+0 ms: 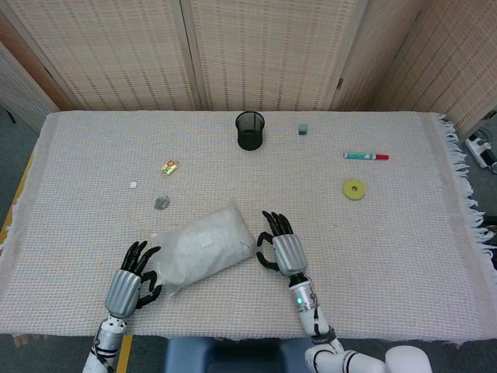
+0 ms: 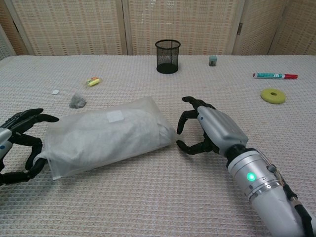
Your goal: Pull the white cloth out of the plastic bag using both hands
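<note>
A clear plastic bag (image 1: 203, 250) (image 2: 106, 135) stuffed with the white cloth lies near the table's front edge, slanted from front left to back right. My left hand (image 1: 130, 280) (image 2: 19, 143) sits at the bag's front-left end, fingers spread and curved around that corner, holding it. Just off the bag's right end is my right hand (image 1: 281, 247) (image 2: 210, 129), fingers apart and curled toward the plastic, fingertips a small gap from it. The cloth shows as a pale mass through the plastic, and its end sticks out at my left hand.
A black mesh cup (image 1: 249, 130) stands at the back centre. A yellow wrapper (image 1: 170, 166), a small white bit (image 1: 133, 185) and a grey wad (image 1: 161, 203) lie back left. A marker (image 1: 366, 156), a yellow ring (image 1: 354, 189) and a small grey block (image 1: 303, 130) lie to the right.
</note>
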### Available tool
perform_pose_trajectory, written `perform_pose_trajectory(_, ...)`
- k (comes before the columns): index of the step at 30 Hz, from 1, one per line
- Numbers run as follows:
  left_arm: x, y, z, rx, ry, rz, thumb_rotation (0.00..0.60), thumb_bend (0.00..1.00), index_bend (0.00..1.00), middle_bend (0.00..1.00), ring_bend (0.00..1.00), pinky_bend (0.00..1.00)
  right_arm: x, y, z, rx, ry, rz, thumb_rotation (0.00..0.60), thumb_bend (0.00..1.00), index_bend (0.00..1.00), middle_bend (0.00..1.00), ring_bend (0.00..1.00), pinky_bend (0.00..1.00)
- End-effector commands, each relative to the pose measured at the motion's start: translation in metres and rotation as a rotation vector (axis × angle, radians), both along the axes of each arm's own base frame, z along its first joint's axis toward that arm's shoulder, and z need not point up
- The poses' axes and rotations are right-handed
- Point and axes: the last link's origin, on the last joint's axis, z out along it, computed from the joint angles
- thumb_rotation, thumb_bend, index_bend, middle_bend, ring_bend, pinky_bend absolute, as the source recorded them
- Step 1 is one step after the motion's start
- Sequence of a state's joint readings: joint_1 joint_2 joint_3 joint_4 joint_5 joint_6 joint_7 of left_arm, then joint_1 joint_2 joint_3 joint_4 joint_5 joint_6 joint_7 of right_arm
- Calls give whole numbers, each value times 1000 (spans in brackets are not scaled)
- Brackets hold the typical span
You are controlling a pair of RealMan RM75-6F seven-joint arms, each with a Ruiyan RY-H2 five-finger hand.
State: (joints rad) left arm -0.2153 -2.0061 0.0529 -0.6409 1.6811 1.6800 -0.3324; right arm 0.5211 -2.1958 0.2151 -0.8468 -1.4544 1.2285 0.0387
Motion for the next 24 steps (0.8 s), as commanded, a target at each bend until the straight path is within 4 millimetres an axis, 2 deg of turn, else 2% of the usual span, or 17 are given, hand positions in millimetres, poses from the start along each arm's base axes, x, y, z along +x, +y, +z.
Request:
perform_pose_trajectory(1, 0, 0, 0, 0, 1, 1, 509, 578, 811, 218, 0, 0, 1, -2, -1, 0, -3, -2, 600, 302, 519, 50, 0, 0)
perform_pose_trajectory(7, -1, 2, 1, -1, -1, 4, 512, 578, 807, 218, 0, 0, 4, -4, -4, 1, -5, -4, 600, 340, 565, 63, 0, 0)
perform_pose_trajectory(17, -1, 4, 5, 12, -4, -4, 511, 579, 806, 217, 0, 0, 1, -9, -3, -4, 7, -13, 600, 552, 631, 89, 0, 0)
perform_pose_trajectory(24, -4, 10, 13, 40, 15, -13, 512, 579, 804, 215, 0, 0, -7, -13, 7, -13, 29, -23, 600, 581, 637, 94, 0, 0)
